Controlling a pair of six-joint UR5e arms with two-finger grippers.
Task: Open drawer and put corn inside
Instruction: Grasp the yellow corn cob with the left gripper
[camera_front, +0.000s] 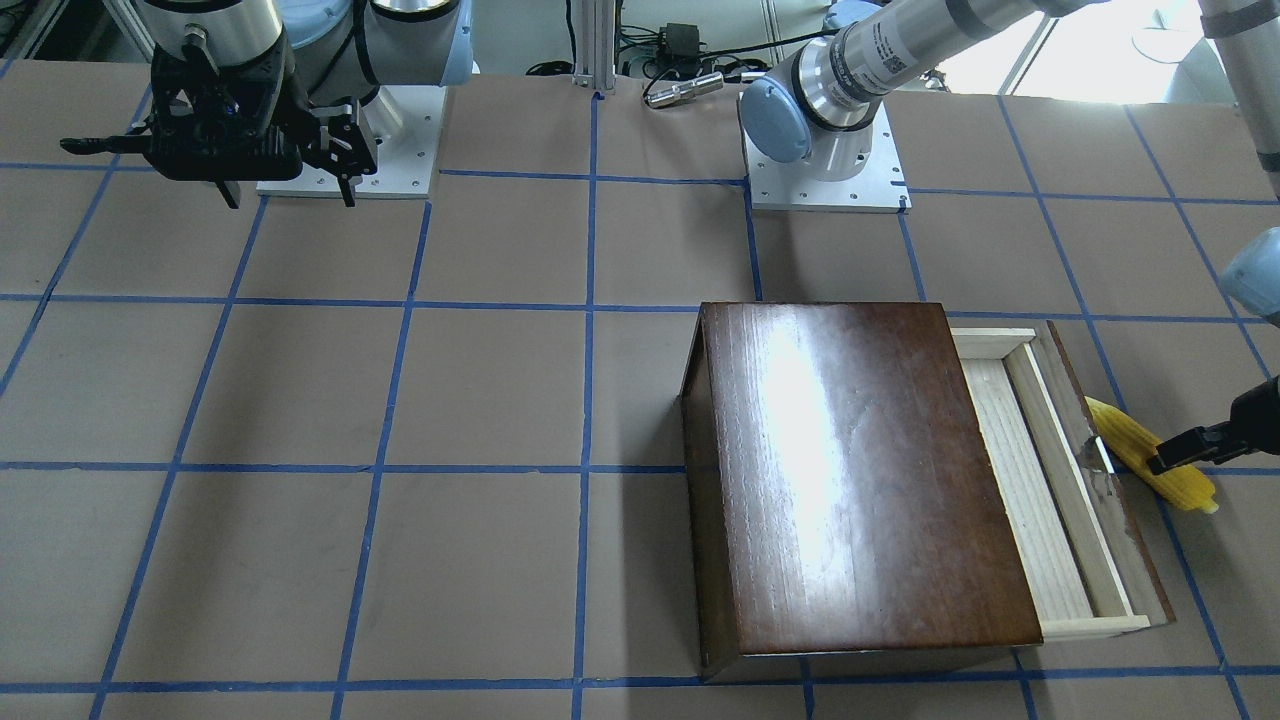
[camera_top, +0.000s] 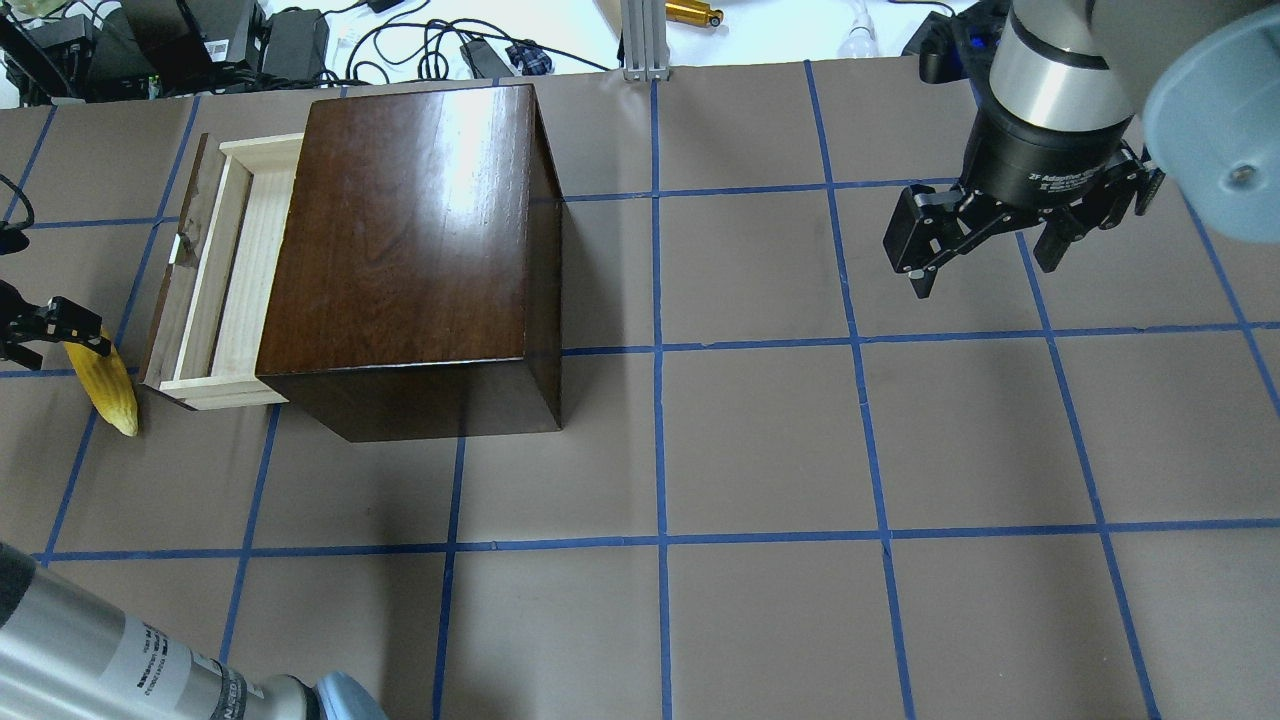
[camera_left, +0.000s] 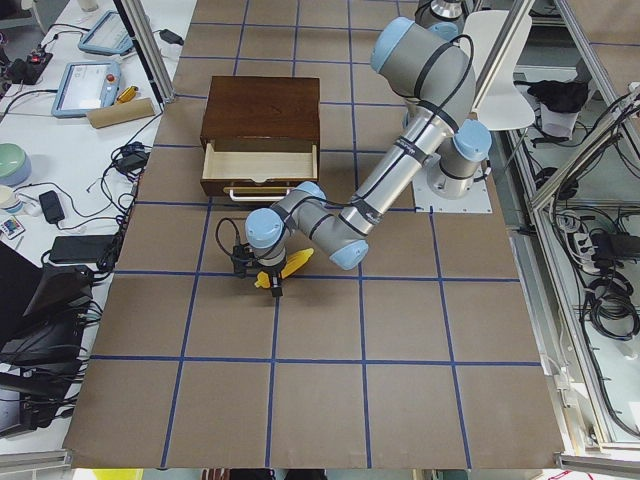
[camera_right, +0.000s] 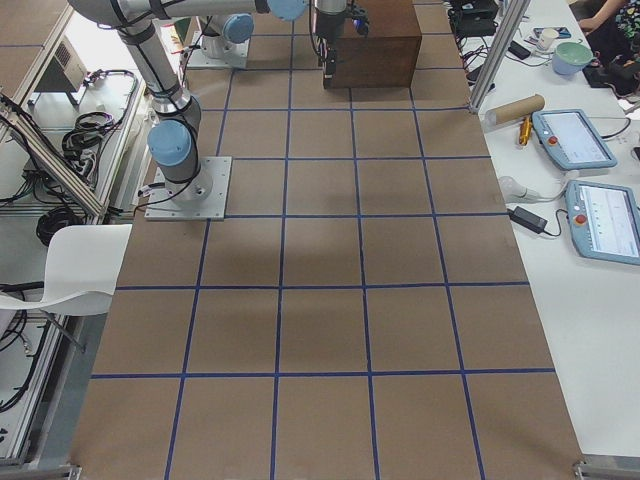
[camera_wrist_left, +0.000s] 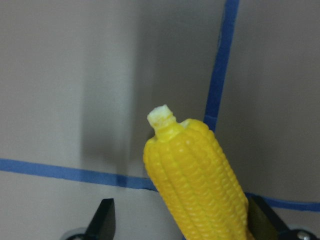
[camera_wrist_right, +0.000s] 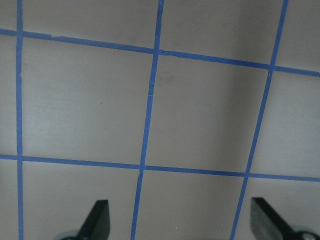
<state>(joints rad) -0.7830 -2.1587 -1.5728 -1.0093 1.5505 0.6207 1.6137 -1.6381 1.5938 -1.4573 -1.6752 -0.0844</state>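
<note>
One dark-brown box (camera_top: 400, 230) sits upper left in the overhead view, its drawer (camera_top: 235, 280) pulled out toward the left edge. Right gripper (camera_top: 985, 272) hangs spread, holding nothing, upper right. Left gripper (camera_wrist_left: 182, 222) straddles the corn (camera_top: 108, 388), jaws wide, unclamped. Corn lies on the table (camera_top: 760, 440) just outside the drawer front.
</note>
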